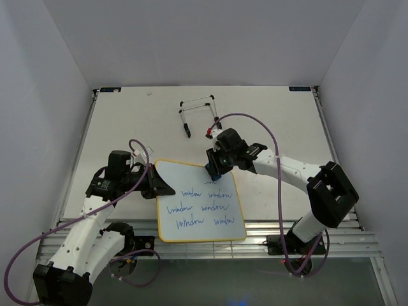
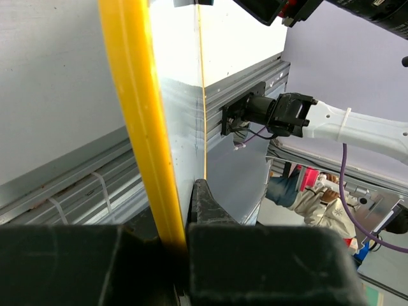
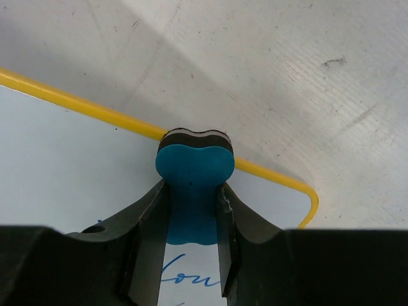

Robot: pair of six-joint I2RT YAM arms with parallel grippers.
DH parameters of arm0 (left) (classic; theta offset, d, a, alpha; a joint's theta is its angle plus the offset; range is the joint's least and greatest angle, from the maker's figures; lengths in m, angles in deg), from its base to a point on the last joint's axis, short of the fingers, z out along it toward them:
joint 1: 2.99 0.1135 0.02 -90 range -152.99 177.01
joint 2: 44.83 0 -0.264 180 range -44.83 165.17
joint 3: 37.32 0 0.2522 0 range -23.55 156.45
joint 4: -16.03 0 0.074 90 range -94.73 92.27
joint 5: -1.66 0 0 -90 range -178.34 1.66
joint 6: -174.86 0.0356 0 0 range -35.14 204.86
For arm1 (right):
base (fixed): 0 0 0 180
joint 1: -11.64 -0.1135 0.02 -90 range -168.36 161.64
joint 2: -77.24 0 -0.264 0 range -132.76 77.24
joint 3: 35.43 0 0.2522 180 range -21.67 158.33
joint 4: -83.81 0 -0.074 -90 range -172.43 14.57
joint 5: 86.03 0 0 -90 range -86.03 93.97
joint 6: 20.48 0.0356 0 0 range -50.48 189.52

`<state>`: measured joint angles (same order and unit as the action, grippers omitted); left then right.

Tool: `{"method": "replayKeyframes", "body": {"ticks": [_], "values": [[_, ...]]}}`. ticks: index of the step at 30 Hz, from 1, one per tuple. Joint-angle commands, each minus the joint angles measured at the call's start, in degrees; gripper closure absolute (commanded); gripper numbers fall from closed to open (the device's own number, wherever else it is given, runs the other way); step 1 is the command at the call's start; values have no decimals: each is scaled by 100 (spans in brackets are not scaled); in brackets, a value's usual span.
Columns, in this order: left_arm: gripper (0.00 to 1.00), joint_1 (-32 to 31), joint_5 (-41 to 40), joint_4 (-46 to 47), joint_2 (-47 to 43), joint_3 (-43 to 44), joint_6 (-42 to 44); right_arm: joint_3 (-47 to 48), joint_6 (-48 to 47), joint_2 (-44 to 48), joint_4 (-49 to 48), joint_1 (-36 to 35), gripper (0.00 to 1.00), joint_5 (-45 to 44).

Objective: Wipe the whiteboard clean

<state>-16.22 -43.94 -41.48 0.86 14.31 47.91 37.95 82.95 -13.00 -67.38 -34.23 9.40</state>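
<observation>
The whiteboard [image 1: 199,210] is held tilted up near the table's front edge, white with a yellow frame and rows of blue handwriting. My left gripper [image 1: 155,182] is shut on its left edge; in the left wrist view the yellow frame [image 2: 137,127] runs between the jaws. My right gripper [image 1: 213,167] is shut on the blue eraser [image 3: 193,185], whose black felt end sits at the board's top edge near its right corner. The board [image 3: 70,166] with blue writing shows under the eraser in the right wrist view.
A thin black-and-white wire easel stand [image 1: 197,111] lies on the table behind the board. The table's aluminium front rail [image 1: 268,229] runs just under the board's lower edge. White walls enclose the left, back and right sides.
</observation>
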Motion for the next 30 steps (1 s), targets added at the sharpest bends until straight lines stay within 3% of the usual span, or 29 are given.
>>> {"method": "replayKeyframes", "body": {"ticks": [1, 6, 9, 11, 16, 20, 25, 30], "values": [[100, -109, -406, 885, -166, 116, 1419, 128, 151, -258, 543, -291, 73, 730], [100, -109, -617, 885, 27, 133, 1296, 1147, 388, -319, 491, -1029, 73, 1486], [100, -100, -862, 877, 159, 168, 1191, 1263, 502, -398, 350, -1231, 73, 1821], [100, -109, -1055, 877, 229, 221, 1146, 1080, 520, -337, 332, -1197, 73, 1560], [100, -109, -1144, 938, 440, 265, 1120, -271, 608, -205, 280, -574, 73, 1215], [100, -100, -1153, 947, 502, 248, 1129, -1170, 634, -135, 130, 366, 73, 1171], [100, -100, -1232, 947, 441, 221, 1111, -1532, 468, -248, 42, 956, 73, 1320], [100, -109, -1285, 938, 397, 212, 1085, -1418, 415, -425, 95, 1071, 74, 1328]]}}
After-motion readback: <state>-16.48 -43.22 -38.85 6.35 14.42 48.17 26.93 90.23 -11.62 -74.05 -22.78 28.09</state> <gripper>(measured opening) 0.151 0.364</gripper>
